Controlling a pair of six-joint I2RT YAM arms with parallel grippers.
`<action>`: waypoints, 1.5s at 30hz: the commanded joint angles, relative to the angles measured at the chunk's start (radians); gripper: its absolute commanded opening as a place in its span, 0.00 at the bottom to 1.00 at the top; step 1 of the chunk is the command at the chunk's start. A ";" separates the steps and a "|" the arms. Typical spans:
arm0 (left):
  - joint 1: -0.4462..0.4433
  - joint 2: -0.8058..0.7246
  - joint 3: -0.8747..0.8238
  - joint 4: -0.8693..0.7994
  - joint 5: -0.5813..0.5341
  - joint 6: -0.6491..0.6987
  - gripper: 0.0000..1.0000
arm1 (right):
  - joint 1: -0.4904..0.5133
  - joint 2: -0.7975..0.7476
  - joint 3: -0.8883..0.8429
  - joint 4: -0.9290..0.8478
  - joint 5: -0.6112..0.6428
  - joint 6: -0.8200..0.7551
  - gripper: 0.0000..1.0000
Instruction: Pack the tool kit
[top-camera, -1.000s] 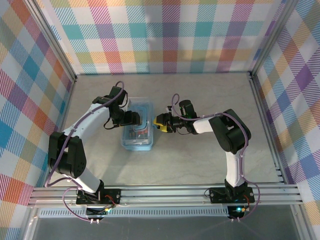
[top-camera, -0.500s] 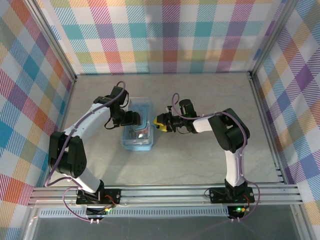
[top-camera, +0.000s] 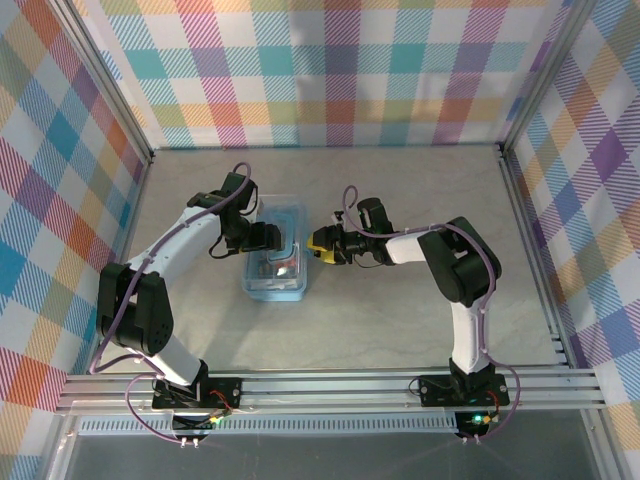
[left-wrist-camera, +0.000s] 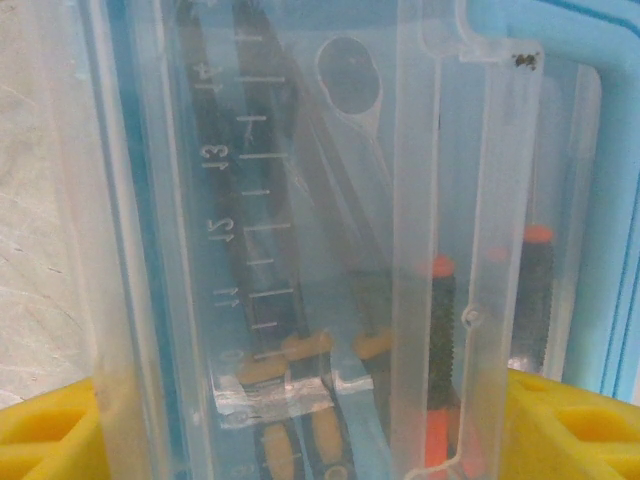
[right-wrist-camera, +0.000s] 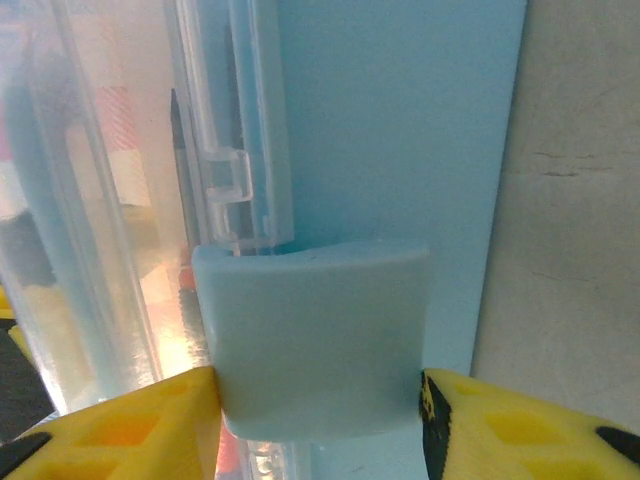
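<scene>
The tool kit's light-blue case (top-camera: 277, 272) lies mid-table with its clear lid (left-wrist-camera: 300, 200) down over slim screwdrivers, black-orange handles (left-wrist-camera: 440, 340) and yellow ones (left-wrist-camera: 300, 348) showing through. My left gripper (top-camera: 262, 238) spans the case from its left side. Its yellow fingers (left-wrist-camera: 45, 440) stand at both edges of the lid, shut on it. My right gripper (top-camera: 318, 248) is at the case's right edge. Its yellow fingertips (right-wrist-camera: 150, 420) stand part open at both sides of the light-blue latch tab (right-wrist-camera: 315, 330), not yet shut on it.
The case sits on a pale stone-look tabletop (top-camera: 400, 320) enclosed by plaid walls (top-camera: 330, 70) with aluminium posts. A metal rail (top-camera: 330, 385) carrying both arm bases runs along the near edge.
The right gripper has stayed still at the case's right edge. The case and the left arm have stayed put.
</scene>
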 joint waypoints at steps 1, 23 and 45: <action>-0.024 0.142 -0.121 -0.154 -0.046 0.009 0.69 | 0.003 -0.006 0.003 -0.142 0.057 -0.062 0.55; -0.024 0.133 -0.127 -0.132 -0.020 0.005 0.69 | -0.047 -0.037 -0.002 -0.183 0.051 -0.061 0.26; -0.204 0.258 -0.044 -0.018 0.037 -0.108 0.69 | 0.051 0.030 0.178 -0.313 0.102 -0.070 0.20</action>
